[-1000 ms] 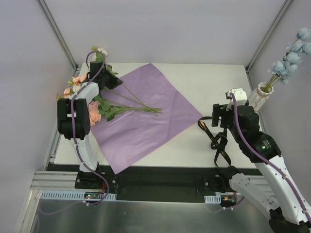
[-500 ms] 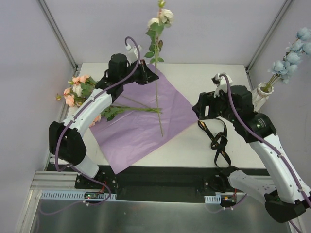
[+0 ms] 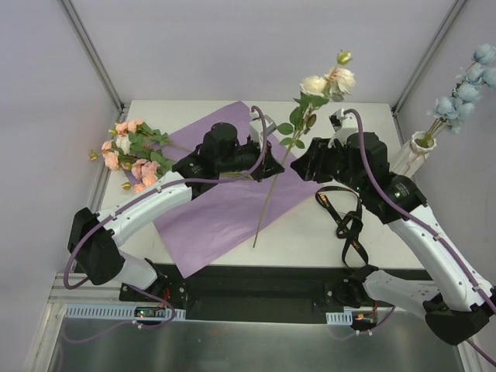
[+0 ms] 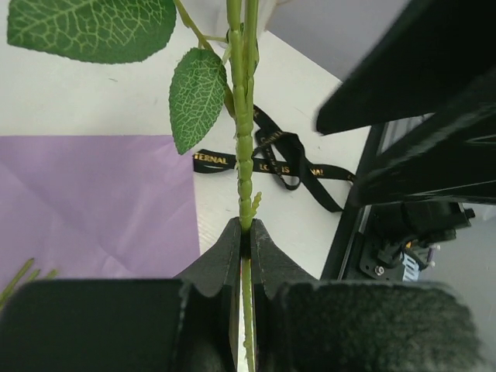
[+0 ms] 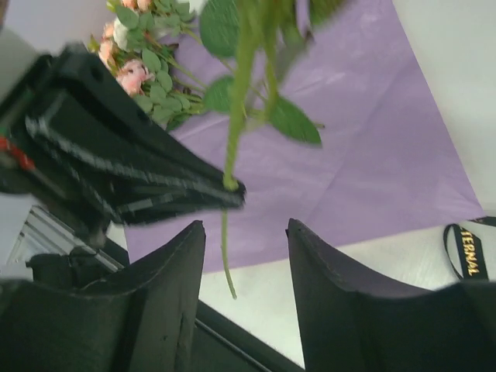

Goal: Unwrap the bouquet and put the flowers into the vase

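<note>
The bouquet lies undone: the purple paper (image 3: 232, 194) is spread flat and the black ribbon (image 3: 346, 221) lies on the table to its right. My left gripper (image 3: 276, 170) is shut on the green stem (image 4: 245, 170) of a cream-white rose (image 3: 325, 82), holding it upright over the paper's right edge. My right gripper (image 5: 245, 225) is open just right of that stem, which hangs close to its left finger (image 5: 174, 271) without being pinched. The other flowers (image 3: 132, 151) rest at the paper's left corner. The vase (image 3: 415, 151) at far right holds pale blue flowers (image 3: 465, 85).
The table's near edge (image 3: 310, 265) lies just past the stem's lower tip. White walls with metal corner posts (image 3: 93, 54) close in the back and sides. The ribbon loops lie between the right arm and the paper.
My left gripper has carried the rose from the back left corner rightward over the paper. My right arm has swung left from the vase to the stem, its fingers narrowing.
</note>
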You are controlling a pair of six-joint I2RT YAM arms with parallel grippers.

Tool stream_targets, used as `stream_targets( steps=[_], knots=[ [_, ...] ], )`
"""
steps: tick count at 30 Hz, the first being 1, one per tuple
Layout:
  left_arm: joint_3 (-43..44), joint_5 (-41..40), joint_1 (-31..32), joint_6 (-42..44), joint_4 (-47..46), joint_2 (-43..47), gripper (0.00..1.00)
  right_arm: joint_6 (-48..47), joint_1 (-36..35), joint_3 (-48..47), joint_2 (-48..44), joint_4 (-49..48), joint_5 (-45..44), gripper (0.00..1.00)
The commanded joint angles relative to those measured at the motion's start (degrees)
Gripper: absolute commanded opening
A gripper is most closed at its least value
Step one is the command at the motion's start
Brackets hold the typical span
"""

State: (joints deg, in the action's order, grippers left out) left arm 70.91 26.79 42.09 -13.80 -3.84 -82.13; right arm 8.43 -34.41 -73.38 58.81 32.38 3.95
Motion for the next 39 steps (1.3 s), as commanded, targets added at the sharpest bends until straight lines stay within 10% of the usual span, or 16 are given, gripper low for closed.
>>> stream_targets(
  steps=[1, 30, 39],
  knots=[
    [-0.1, -3.1, 3.1, 6.0, -2.0, 2.1, 0.00, 6.2, -4.6, 3.5, -1.5, -9.7, -10.4, 0.49],
    [0.3, -5.3, 8.0, 9.0, 0.1, 2.3, 0.00, 9.3, -8.0, 4.0, 3.0, -10.3, -13.8, 0.34],
    [0.6, -7.6, 8.3, 9.1, 1.2, 3.0, 0.12, 5.0, -8.0, 3.5, 1.6, -9.3, -18.2, 0.01]
  ],
)
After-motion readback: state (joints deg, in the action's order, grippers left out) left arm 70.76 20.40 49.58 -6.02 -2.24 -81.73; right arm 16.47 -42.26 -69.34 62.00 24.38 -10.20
